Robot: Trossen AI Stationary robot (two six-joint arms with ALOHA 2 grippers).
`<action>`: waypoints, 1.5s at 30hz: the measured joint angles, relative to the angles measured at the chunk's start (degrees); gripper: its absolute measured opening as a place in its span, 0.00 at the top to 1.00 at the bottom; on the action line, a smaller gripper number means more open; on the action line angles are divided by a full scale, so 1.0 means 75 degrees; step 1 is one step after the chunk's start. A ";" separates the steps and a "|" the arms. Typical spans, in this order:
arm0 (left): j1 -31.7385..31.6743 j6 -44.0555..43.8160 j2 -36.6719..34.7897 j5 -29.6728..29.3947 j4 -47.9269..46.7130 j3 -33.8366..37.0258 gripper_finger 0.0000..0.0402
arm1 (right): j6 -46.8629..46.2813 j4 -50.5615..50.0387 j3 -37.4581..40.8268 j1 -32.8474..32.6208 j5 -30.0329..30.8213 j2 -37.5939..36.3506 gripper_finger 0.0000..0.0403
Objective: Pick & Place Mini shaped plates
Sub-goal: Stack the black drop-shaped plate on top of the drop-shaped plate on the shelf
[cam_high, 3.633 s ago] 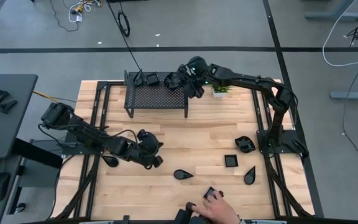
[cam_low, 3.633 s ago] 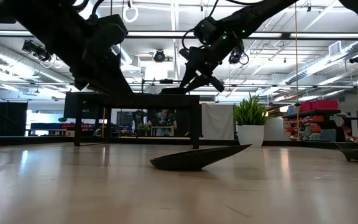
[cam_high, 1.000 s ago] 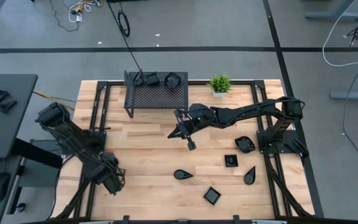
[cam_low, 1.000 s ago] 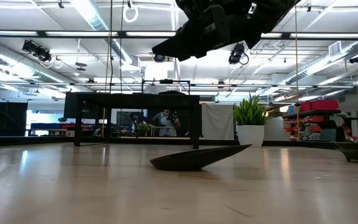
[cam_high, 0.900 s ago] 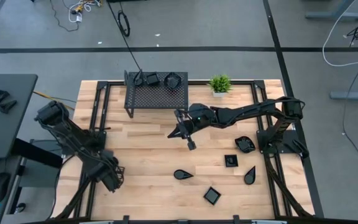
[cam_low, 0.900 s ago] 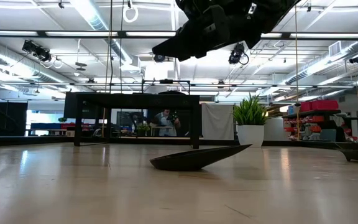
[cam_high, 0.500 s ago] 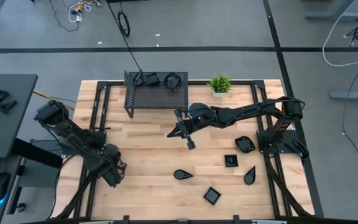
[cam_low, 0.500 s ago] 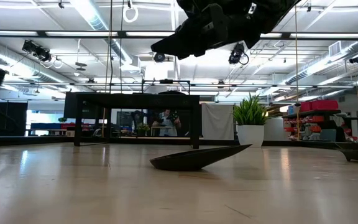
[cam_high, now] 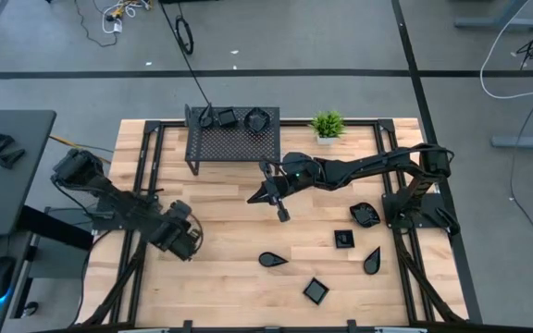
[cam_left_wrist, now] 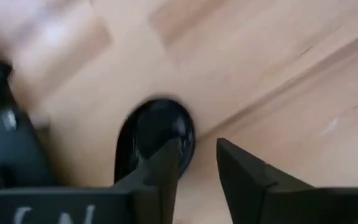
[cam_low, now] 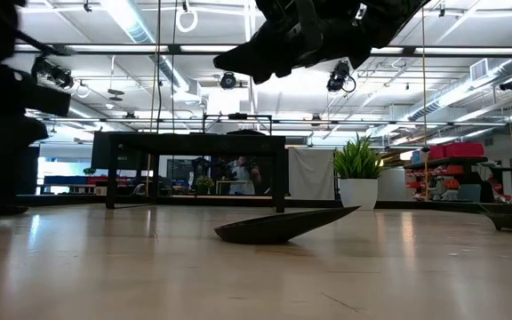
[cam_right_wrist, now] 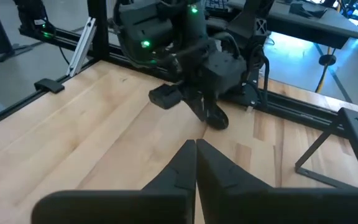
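The table point(cam_high: 239, 213) is pale butcher-block wood, its planks jointed in strips, framed by dark metal rails. On it lie four small glossy black plates in the open: a teardrop one point(cam_high: 271, 260), a square one point(cam_high: 343, 239), a leaf-shaped one point(cam_high: 372, 262) and a second square one point(cam_high: 316, 291) turned cornerwise near the front edge; a fifth, rounded with a wavy rim point(cam_high: 365, 215), sits beside the right arm's base. At the far side stands a black mesh rack point(cam_high: 234, 144) with three more dark dishes point(cam_high: 256, 118) on its top, next to a small green potted plant point(cam_high: 327, 126). The left gripper point(cam_high: 185, 242) hangs low over the left part of the table; in its wrist view the fingers point(cam_left_wrist: 160, 171) are parted above a glossy oval plate point(cam_left_wrist: 160, 127), holding nothing. The right gripper point(cam_high: 259, 197) hovers above the table's middle, its two dark fingers point(cam_right_wrist: 196, 163) pressed together and holding nothing.
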State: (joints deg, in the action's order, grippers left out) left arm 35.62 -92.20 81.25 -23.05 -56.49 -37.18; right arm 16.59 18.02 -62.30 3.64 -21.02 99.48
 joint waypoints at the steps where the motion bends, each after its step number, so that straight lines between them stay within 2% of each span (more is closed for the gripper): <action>1: -0.0163 0.0040 -0.0035 0.0333 0.0007 -0.0001 0.69 | -0.0025 0.0003 0.0000 0.0000 0.0000 0.0000 0.97; 4: -0.0522 0.0238 -0.0059 0.1127 -0.0008 0.0007 0.61 | -0.0128 0.0038 0.0000 0.0000 0.0000 0.0000 0.97; 6: -0.0648 0.0566 -0.0083 0.1367 -0.0003 0.0013 0.56 | -0.0132 0.0058 0.0000 0.0000 -0.0002 0.0000 0.97; 9: -0.0830 0.0749 -0.0085 0.1124 -0.0003 0.0013 0.48 | -0.0150 0.0064 0.0000 0.0000 -0.0002 0.0000 0.97; 12: -0.1112 0.1225 -0.0085 0.1027 -0.0002 0.0013 0.45 | -0.0158 0.0064 0.0000 0.0000 -0.0003 0.0000 0.97; 20: -0.2024 0.2472 -0.0085 0.0966 0.0532 0.0029 0.51 | -0.0354 0.0052 0.0000 -0.0021 -0.0003 0.0000 0.97; 26: -0.2921 0.3173 -0.0174 0.1934 0.1738 0.0689 0.53 | -0.0560 0.0008 0.0000 -0.0103 -0.0009 0.0000 0.97; 31: -0.3012 0.3445 -0.0204 0.1777 0.1491 0.0378 0.54 | -0.0552 -0.0207 0.0000 -0.0195 -0.0010 0.0000 0.97; 34: -0.3018 0.3849 -0.0295 0.1894 0.2055 0.0247 0.57 | -0.0543 -0.0222 0.0000 -0.0207 -0.0012 0.0000 0.97; 37: -0.3014 0.4467 -0.0286 0.2430 0.2809 0.0263 0.60 | -0.0533 -0.0157 0.0000 -0.0201 -0.0015 0.0000 0.97; 40: -0.3014 0.5210 -0.0287 0.3040 0.4161 0.0252 0.62 | -0.0523 -0.0132 0.0000 -0.0201 -0.0009 0.0000 0.97; 45: -0.2816 0.6007 -0.0291 0.4763 0.6080 0.0218 0.64 | -0.0523 -0.0202 0.0000 -0.0198 -0.0003 0.0000 0.97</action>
State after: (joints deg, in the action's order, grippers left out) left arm 14.51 -47.15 79.07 12.68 -10.89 -35.54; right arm 12.67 16.50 -62.30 2.15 -21.04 99.48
